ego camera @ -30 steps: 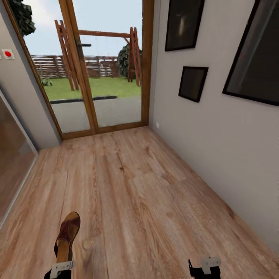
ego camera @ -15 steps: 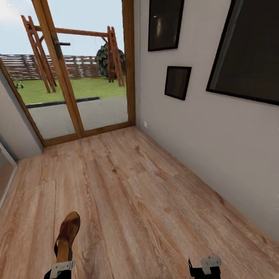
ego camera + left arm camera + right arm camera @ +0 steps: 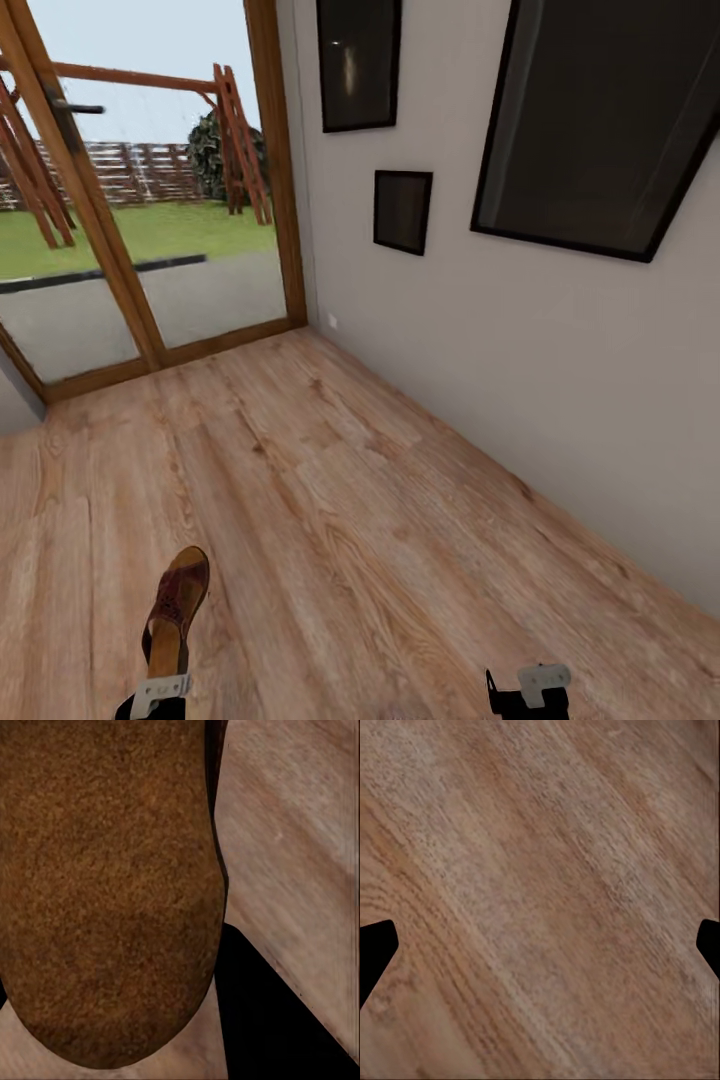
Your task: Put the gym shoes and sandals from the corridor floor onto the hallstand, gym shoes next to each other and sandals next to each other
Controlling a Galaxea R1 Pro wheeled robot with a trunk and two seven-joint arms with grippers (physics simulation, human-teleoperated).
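Lower left of the head view: the left hand [image 3: 155,697] grips one brown sandal [image 3: 173,612], toe pointing up-frame above the corridor floor [image 3: 380,520]. Right hand [image 3: 528,692], lower right, gapes wide, empty.

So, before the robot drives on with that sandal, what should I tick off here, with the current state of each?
1. Sandal carried at the left claw: ok, it juts forward from the claw above the floor.
2. Grip firm: cannot tell; in the left wrist view the footbed hides the contact.
3. Right claw free for another shoe: ok, fingers apart, only floor planks between them.
4. Hallstand in sight: not ok; ahead are a glass door and a wall with dark frames.
5. Path ahead free of obstacles: ok in the head view.
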